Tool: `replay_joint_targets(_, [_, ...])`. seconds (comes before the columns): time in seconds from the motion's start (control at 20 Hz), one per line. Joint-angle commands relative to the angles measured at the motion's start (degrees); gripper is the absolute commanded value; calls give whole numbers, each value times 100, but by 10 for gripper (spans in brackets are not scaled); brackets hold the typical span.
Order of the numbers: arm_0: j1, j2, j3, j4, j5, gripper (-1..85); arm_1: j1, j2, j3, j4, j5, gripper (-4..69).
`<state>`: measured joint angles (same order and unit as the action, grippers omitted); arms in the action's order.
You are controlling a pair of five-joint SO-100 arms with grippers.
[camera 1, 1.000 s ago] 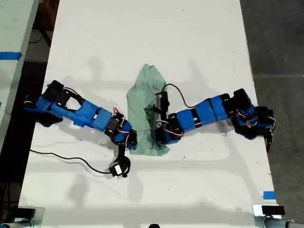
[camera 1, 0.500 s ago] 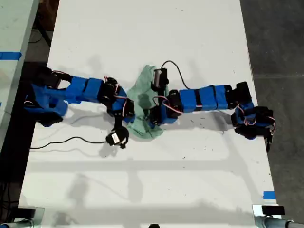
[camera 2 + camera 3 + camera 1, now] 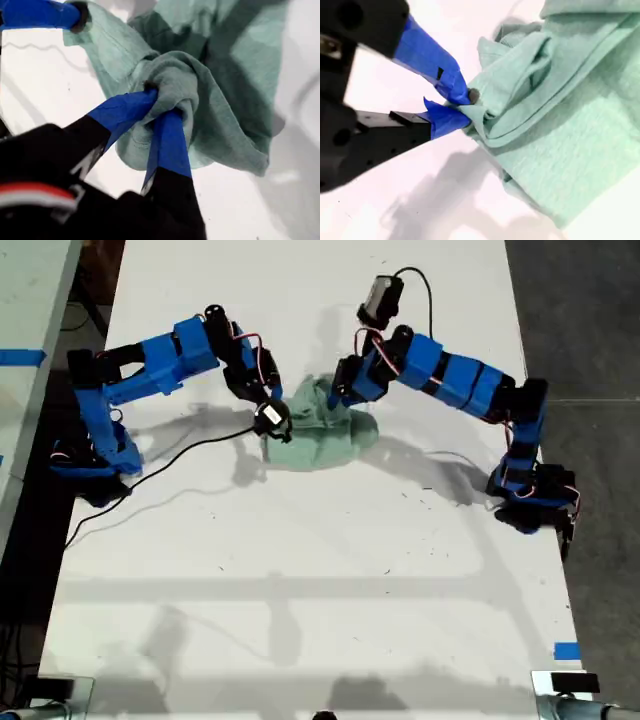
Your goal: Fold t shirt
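Observation:
The pale mint-green t shirt (image 3: 325,440) lies bunched in a short heap on the white table (image 3: 320,590), between the two blue arms. From the exterior view's right, my first gripper (image 3: 338,398) comes down onto the heap's far edge. It is shut on a thick wad of the cloth (image 3: 170,90), fingertips (image 3: 130,107) buried in the folds. From the exterior view's left, my second gripper (image 3: 266,430) is shut on the shirt's edge (image 3: 485,115), pinching a thin hem. Its blue tip (image 3: 75,15) also shows in the first wrist view.
A black cable (image 3: 170,455) trails over the table from the arm on the exterior view's left. Blue tape (image 3: 566,650) marks the table's near corner on the exterior view's right. Beyond the table edges is dark floor (image 3: 590,340), and another surface (image 3: 25,300) on the exterior view's left.
Both arms swung from the shirt's near end toward the far side, carrying cloth. The shirt went from a long strip to a short bunched heap.

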<state>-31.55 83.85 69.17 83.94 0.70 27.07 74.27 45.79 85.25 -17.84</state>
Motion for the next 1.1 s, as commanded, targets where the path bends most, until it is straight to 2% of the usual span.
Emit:
replay_joint_targets(0.0, [-413,-264,-527,-334,360,134,624,431,-211,79,-299,28])
replay_joint_targets(0.05, [-519,-483,-659,-343,475,156,773,378,-202,97,-396,103])
replay_joint_targets(0.15, [-712,-686,-773,-316,738,175,1072,255,-202,281,-457,309])
replay_joint_targets(0.2, [-835,-686,-782,-237,896,182,1213,237,-202,413,-492,347])
replay_joint_targets(0.3, [-1134,-598,-967,158,1143,192,1450,255,-202,633,-598,384])
replay_joint_targets(0.5, [-1415,229,-984,545,1371,184,2074,299,-229,1406,-694,387])
replay_joint_targets(0.55, [-1433,422,-984,633,1441,179,2171,475,-26,1441,-791,377])
replay_joint_targets(0.6, [-1406,668,-984,677,1652,117,2197,729,193,1450,-888,211])
replay_joint_targets(0.65, [-1266,1020,-949,721,1846,-1,2118,1099,439,1468,-861,2])
replay_joint_targets(0.75, [-606,2250,-527,756,2250,-2,1389,2180,1002,1441,-1248,2])
replay_joint_targets(0.8, [-70,3173,9,729,2083,-2,800,2997,1644,1266,-1178,1])
replay_joint_targets(0.85, [606,4140,677,633,1679,-2,88,3832,2364,1063,-940,1])
replay_joint_targets(0.9, [1310,5054,1547,272,1292,-2,-492,4605,3173,896,-677,1])
replay_joint_targets(0.95, [2074,5827,2461,-123,712,-2,-967,5335,4113,686,-396,1])
replay_joint_targets(1.05, [3050,6864,4148,-729,-53,2,-1767,6381,5871,334,246,1])
